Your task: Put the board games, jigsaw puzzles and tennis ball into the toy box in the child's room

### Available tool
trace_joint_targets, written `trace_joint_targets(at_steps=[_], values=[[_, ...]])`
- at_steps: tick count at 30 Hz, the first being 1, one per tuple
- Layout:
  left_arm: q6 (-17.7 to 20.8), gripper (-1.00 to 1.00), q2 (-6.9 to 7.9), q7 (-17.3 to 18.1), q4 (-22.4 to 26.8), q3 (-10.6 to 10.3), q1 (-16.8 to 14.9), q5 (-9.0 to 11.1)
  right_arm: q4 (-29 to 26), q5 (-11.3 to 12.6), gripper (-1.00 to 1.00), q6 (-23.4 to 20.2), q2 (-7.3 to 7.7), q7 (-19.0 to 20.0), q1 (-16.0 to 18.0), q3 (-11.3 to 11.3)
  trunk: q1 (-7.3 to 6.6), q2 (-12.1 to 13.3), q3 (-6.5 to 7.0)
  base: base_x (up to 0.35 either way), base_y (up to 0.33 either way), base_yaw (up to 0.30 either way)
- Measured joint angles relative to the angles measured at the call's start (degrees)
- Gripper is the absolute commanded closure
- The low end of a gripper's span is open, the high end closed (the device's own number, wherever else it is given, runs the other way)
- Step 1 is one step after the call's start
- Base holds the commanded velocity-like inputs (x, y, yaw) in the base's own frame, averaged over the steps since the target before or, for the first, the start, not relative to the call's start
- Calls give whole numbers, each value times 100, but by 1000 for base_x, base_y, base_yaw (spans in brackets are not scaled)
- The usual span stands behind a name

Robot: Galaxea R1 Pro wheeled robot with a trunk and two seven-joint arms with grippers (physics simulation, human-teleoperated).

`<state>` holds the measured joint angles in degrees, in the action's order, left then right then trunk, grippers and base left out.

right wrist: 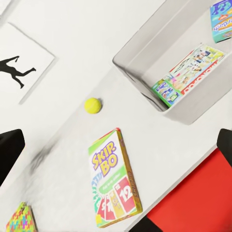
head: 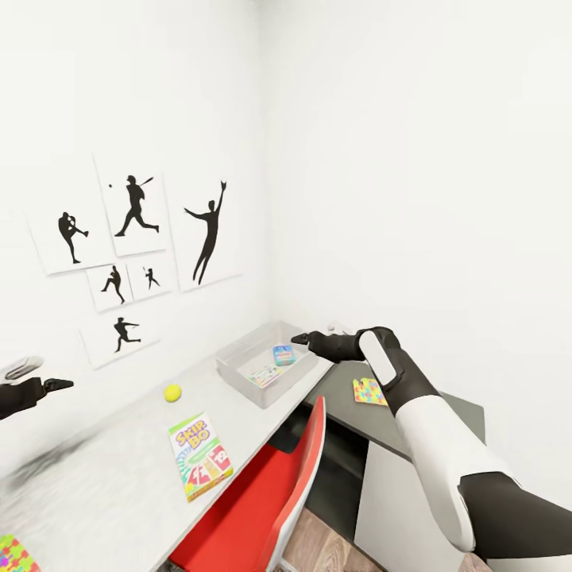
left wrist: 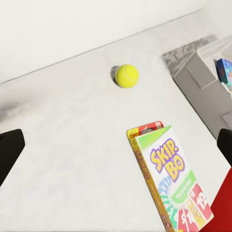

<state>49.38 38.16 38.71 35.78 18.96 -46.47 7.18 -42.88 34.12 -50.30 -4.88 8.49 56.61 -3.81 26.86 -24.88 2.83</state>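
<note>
The toy box (head: pixel 238 367) stands on the pale table (head: pixel 103 477) near the corner. Inside it lie the blue board game (head: pixel 284 354) and the white Monopoly box (head: pixel 264 375). The Skip-Bo box (head: pixel 201 455) lies flat near the table's front edge, with the tennis ball (head: pixel 172 392) beyond it. One jigsaw puzzle (head: pixel 370 391) rests on the dark lower section, another (head: pixel 14 554) at the near left. My right gripper (head: pixel 302 339) hovers open and empty by the box's right end. My left gripper (head: pixel 57 385) is open above the table at far left, and its wrist view shows the ball (left wrist: pixel 126 76) and Skip-Bo (left wrist: pixel 171 181).
A red chair (head: pixel 270 492) is tucked under the table's front edge beside the Skip-Bo box. White walls close the corner behind the table, the left one hung with black silhouette posters (head: pixel 135 214). Wooden floor (head: pixel 318 544) shows beside the chair.
</note>
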Motion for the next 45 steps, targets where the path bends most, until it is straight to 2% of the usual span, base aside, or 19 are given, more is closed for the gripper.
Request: trace_joint_targets(at_steps=[15,35,45], values=[[3,-100,-64,1,0,-5,0,-2,9,-1,-100,25,37,-1,-2,0,0,0,0,-77,61,0],[-3,-100,-63,0,0,-8,1,-2,87,8,-100,28,47,-7,-2,0,0,0,-2,-33,23,0],[-3,-100,-67,0,0,-8,1,-3,88,7,-100,24,49,-3,-2,0,0,0,-64,0,0,0]])
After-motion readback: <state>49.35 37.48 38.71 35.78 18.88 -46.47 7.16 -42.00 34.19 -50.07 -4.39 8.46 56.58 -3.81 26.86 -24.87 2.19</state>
